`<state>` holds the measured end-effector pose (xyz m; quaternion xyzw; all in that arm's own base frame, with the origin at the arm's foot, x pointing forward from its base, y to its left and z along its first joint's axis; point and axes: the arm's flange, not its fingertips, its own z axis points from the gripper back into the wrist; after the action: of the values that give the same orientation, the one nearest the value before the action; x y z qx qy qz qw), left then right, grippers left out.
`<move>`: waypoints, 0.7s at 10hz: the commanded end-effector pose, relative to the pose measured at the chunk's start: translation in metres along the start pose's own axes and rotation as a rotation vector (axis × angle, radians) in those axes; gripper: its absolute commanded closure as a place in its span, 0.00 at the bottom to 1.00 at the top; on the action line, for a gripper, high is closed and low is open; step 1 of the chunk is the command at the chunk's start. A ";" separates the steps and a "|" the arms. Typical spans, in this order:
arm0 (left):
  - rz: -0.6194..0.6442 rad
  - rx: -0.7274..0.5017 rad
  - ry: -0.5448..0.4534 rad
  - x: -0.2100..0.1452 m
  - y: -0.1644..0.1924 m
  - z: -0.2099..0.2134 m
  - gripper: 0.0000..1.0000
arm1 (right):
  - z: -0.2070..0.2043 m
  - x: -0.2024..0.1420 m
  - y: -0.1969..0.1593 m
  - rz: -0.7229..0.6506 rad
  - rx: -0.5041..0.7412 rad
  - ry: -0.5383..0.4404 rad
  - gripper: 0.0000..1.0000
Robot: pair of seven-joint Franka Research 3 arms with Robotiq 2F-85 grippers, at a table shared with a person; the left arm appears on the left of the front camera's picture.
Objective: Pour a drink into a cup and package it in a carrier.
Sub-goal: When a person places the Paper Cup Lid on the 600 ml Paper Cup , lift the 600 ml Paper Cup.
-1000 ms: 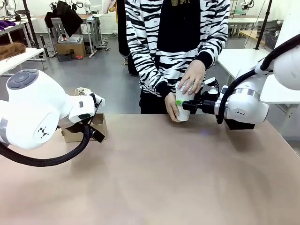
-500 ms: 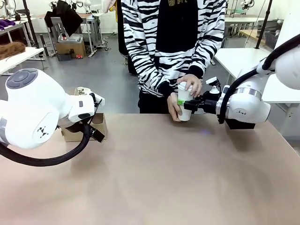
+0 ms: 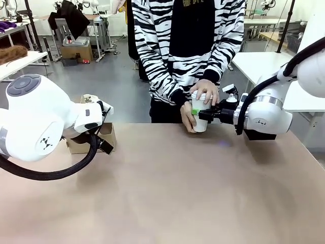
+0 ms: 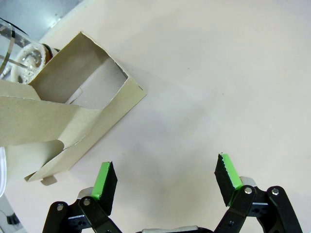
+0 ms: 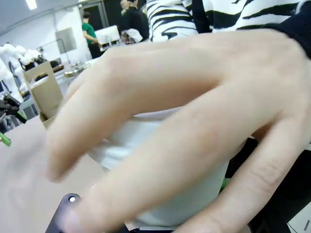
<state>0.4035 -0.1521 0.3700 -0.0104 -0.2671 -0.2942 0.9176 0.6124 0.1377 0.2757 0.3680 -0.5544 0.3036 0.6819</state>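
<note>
A tall white cup (image 3: 199,113) with a white lid stands at the table's far edge. My right gripper (image 3: 202,114) is shut on its side, a green pad showing against the paper. The person's hands (image 3: 204,89) hold it too, one pressing on the lid and one around the lower wall. Up close, that hand (image 5: 184,97) spreads over the cup (image 5: 194,194). My left gripper (image 4: 166,177) hangs open above bare table, just beside the brown cardboard carrier (image 4: 73,111), which stands by my left arm (image 3: 104,136). A clear glass jug (image 4: 22,56) stands behind the carrier; the drink is hidden.
The person in a striped top (image 3: 188,46) stands close against the far edge of the tan table (image 3: 167,188). My bulky left arm (image 3: 35,122) blocks part of the table's left side. Other tables and gear stand farther back in the room.
The person's upper hand stayed at the cup's top. The right gripper kept its hold. The left arm stayed still.
</note>
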 end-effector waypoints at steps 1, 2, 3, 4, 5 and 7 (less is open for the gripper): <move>0.001 -0.002 -0.002 0.000 0.000 0.000 0.00 | -0.004 0.006 0.003 -0.004 0.006 -0.010 0.20; 0.001 -0.002 -0.002 0.000 0.000 0.000 0.00 | -0.004 0.006 0.003 -0.004 0.006 -0.010 0.20; 0.001 -0.002 -0.002 0.000 0.000 0.000 0.00 | -0.004 0.006 0.003 -0.004 0.006 -0.010 0.20; 0.001 -0.002 -0.002 0.000 0.000 0.000 0.00 | -0.004 0.006 0.003 -0.004 0.006 -0.010 0.20; 0.001 -0.002 -0.002 0.000 0.000 0.000 0.00 | -0.004 0.006 0.003 -0.004 0.006 -0.010 0.20; 0.001 -0.002 -0.002 0.000 0.000 0.000 0.00 | -0.004 0.006 0.003 -0.004 0.006 -0.010 0.20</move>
<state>0.4035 -0.1521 0.3700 -0.0104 -0.2671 -0.2942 0.9176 0.6121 0.1408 0.2766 0.3695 -0.5543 0.3056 0.6804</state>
